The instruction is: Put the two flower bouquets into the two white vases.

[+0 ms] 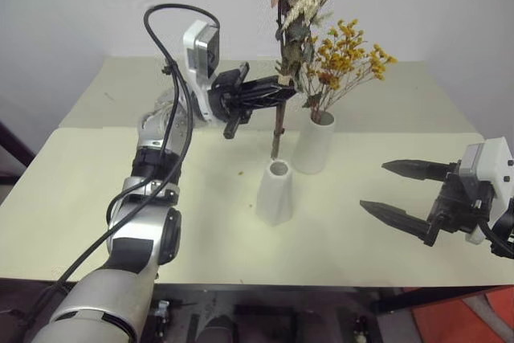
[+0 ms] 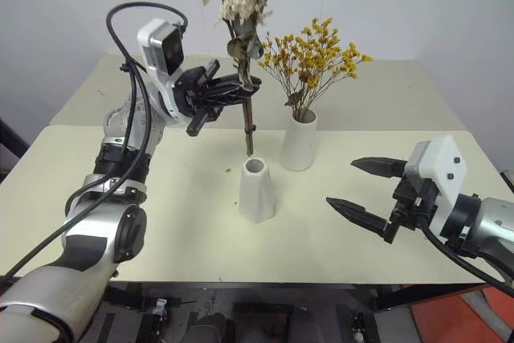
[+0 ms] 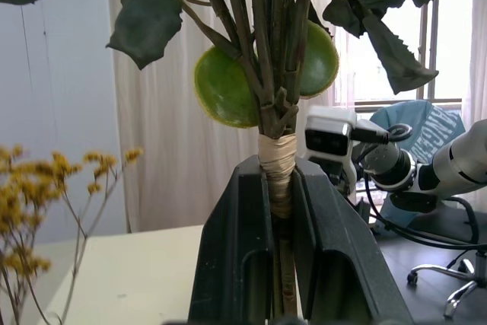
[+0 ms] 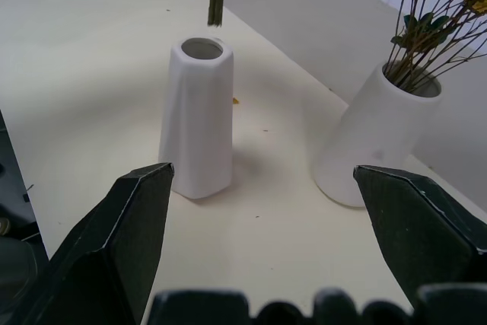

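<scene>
Left gripper (image 1: 277,90) pinches the rose bouquet (image 1: 291,6) by its stems, upright, stem tips just above the shorter vase (image 1: 274,193). Right gripper (image 1: 384,186) hangs spread wide and empty, well right of that vase. Two white vases stand on the table (image 1: 96,198); the taller vase (image 1: 314,141), just behind, holds the orange-yellow spray (image 1: 345,58).

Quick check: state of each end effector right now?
Left end effector: shut on the rose bouquet, holding its stems above the empty vase.
Right end effector: open, holding nothing.
</scene>
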Controlling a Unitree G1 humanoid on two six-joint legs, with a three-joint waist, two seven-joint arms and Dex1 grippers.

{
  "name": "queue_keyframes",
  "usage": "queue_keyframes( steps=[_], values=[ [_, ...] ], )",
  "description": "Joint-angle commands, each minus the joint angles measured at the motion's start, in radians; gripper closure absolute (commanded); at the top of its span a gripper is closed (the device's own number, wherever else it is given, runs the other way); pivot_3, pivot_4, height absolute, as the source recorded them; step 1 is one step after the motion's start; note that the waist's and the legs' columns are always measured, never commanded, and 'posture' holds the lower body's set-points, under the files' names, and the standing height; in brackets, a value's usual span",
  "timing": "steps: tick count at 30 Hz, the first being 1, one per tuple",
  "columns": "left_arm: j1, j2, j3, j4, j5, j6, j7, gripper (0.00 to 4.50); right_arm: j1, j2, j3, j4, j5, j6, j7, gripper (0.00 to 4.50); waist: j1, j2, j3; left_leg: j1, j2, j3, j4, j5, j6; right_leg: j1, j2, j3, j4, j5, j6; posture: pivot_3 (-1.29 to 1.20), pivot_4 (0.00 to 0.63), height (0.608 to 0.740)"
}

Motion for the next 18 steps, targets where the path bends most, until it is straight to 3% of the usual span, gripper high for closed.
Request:
queue_keyframes(
  steps=[1,18],
  values=[
    [-0.019,-0.006,0.027,-0.029,-0.023,0.025,0.012,4.38,-0.01,0.003,-0.013,-0.012,-0.003,-0.032,-0.007,0.0,0.0,0.0,0.0,0.0,0.0,0.0,0.0,0.0,0.0,0.0,0.0,0.0,0.0,0.0,0.0,0.0,0.15,0.74],
    [0.061,-0.05,0.023,-0.111,-0.03,0.113,0.035,4.38,0.004,0.006,-0.018,-0.028,0.0,-0.027,-0.017,0.0,0.0,0.0,0.0,0.0,0.0,0.0,0.001,0.0,0.0,0.0,0.0,0.0,0.0,0.0,0.0,0.0,0.15,0.74]
  ],
)
